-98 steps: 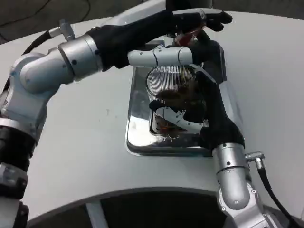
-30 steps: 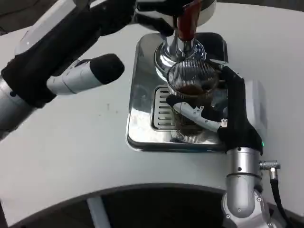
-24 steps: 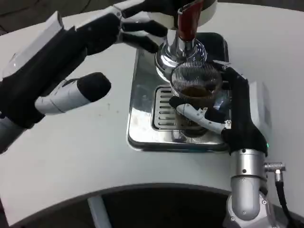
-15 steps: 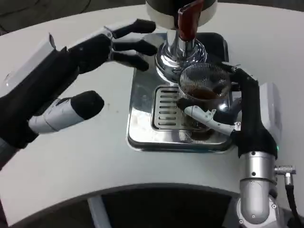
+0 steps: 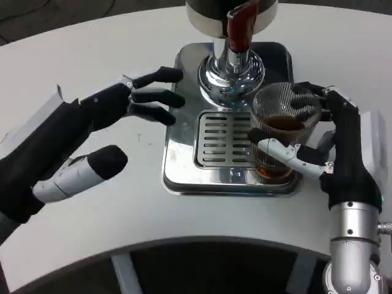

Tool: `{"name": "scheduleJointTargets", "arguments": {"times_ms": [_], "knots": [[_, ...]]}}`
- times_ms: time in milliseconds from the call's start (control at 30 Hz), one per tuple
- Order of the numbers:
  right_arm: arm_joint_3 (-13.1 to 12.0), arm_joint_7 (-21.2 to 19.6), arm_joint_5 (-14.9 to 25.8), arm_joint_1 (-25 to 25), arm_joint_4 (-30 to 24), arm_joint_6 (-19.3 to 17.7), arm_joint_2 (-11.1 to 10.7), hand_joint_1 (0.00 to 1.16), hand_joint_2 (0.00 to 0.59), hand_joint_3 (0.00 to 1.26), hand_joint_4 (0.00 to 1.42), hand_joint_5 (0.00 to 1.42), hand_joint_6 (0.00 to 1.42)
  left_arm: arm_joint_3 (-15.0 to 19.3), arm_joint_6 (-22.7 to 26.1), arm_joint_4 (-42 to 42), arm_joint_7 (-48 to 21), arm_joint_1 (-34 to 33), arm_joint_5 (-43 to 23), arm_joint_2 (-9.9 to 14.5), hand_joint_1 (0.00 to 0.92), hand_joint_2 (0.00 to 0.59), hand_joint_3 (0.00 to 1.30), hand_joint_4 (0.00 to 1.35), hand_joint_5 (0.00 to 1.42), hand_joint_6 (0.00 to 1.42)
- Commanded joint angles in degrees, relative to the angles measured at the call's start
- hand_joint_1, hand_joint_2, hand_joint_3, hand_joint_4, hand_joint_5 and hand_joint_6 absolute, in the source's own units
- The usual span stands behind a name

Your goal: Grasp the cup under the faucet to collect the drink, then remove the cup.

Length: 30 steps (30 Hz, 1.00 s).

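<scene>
The cup (image 5: pixel 283 131) is a clear ribbed glass holding a dark brown drink that fills only its lower part. The right hand (image 5: pixel 331 147) grips it: black fingers (image 5: pixel 304 98) wrap the far side near the rim, and a white finger crosses the near side lower down. The cup sits over the right edge of the metal tray (image 5: pixel 184 177), to the right of the slotted grate (image 5: pixel 222 141) and off to the right of the faucet (image 5: pixel 233 67). Whether its base touches the tray cannot be told.

The faucet is a polished metal spout with a red handle (image 5: pixel 240 26) above it, standing at the far end of the tray. Nothing stands on the grate under the spout.

The left hand (image 5: pixel 110 113) is over the white table (image 5: pixel 92 208) left of the tray, holding nothing. Its fingers are spread and extended; the black fingertips (image 5: pixel 165 98) reach to the tray's left rim, just beside the faucet base but not touching it. Its thumb points toward the tray.

Open table surface lies between the near rim of the tray and the curved near edge of the table.
</scene>
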Motion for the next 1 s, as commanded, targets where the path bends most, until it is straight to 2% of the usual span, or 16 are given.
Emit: {"name": "scheduleJointTargets", "arguments": {"times_ms": [33, 300, 533, 800, 1000], "knots": [[-0.41, 1.56, 0.50, 2.28, -5.22, -0.07, -0.16, 1.00, 0.108, 0.85, 1.02, 1.23, 1.34, -0.45, -1.65, 0.56, 0.80, 2.83, 2.92, 0.17, 0.000, 0.062, 0.22, 0.30, 0.39, 0.34], [-0.94, 4.89, 0.99, 6.97, -11.91, 0.86, -0.44, 1.00, 0.108, 0.86, 1.03, 1.23, 1.36, -0.89, -2.93, 1.81, 1.80, 4.89, 5.89, 0.22, 0.000, 0.068, 0.21, 0.29, 0.36, 0.29], [-1.25, 8.08, 1.32, 12.11, -18.16, 1.51, -0.54, 1.00, 0.108, 0.87, 1.04, 1.24, 1.37, -1.05, -3.77, 2.36, 3.77, 6.53, 11.08, 1.06, 0.000, 0.078, 0.21, 0.25, 0.31, 0.24], [-0.48, 11.22, 2.07, 19.31, -25.51, 1.07, 0.05, 1.00, 0.106, 0.89, 1.05, 1.26, 1.40, -0.27, -3.47, 1.66, 6.36, 8.73, 15.30, 2.05, 0.000, 0.084, 0.20, 0.18, 0.20, 0.17], [-0.02, 12.81, 2.67, 21.39, -27.99, 0.63, 0.38, 1.00, 0.107, 0.90, 1.07, 1.27, 1.42, 0.42, -2.96, 1.11, 7.84, 10.01, 16.44, 3.15, 0.000, 0.085, 0.19, 0.15, 0.16, 0.14]]}}
